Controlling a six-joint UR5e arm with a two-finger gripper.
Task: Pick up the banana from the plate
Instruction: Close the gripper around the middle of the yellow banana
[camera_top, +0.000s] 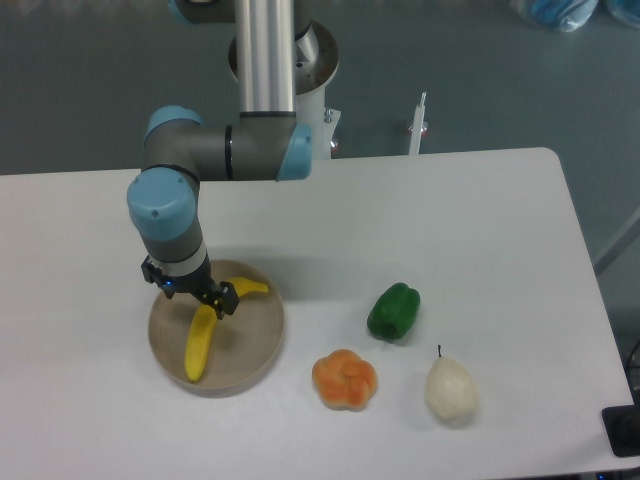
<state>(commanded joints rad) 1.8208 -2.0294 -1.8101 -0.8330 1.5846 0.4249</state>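
A bright-yellow banana (201, 345) lies on the round beige plate (255, 345) at the table's front left. Its lower end points toward the front and its upper end (250, 287) curves to the right. My gripper (190, 296) hangs straight down over the banana's upper bend and hides that middle part. The fingers are wide open, but I cannot see whether they are touching the banana.
A green pepper (394, 311) sits right of the plate. An orange bun (344, 379) lies in front of it, and a pale pear (450, 389) stands further right. The arm's base (280, 60) rises at the table's back edge.
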